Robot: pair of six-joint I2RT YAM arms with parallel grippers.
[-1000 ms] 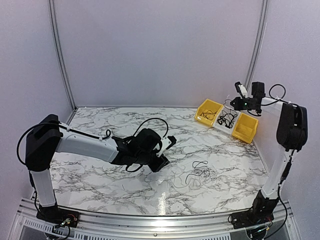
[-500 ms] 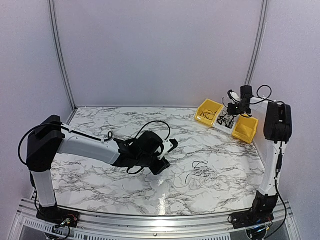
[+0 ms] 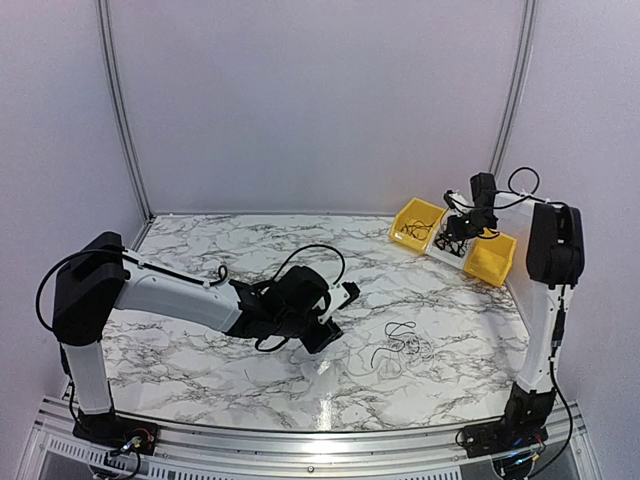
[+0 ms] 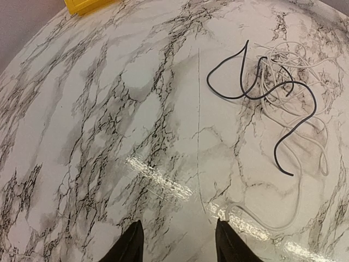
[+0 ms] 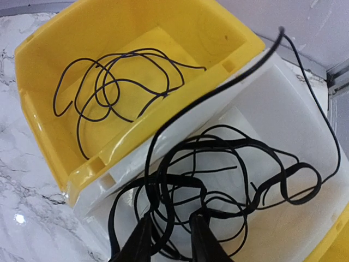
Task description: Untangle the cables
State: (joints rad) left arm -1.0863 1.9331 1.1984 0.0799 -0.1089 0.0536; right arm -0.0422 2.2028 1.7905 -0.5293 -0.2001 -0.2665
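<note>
Over the white bin's (image 5: 272,93) cables (image 5: 218,183)
Just above bin with right gripper (image 5: 172,240) parted; well apart with left gripper (image 4: 177,243) parted, empty.

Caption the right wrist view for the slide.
Right gripper above a white bin of tangled black cables, beside a yellow bin holding another cable.

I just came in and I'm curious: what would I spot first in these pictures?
Probably the bright yellow plastic bin and the white plastic bin at the table's far right, each holding loose thin black cables. The right pincer hangs open over the white one. A tangle of black and white wires lies mid-table on the marble-patterned tabletop.
</note>
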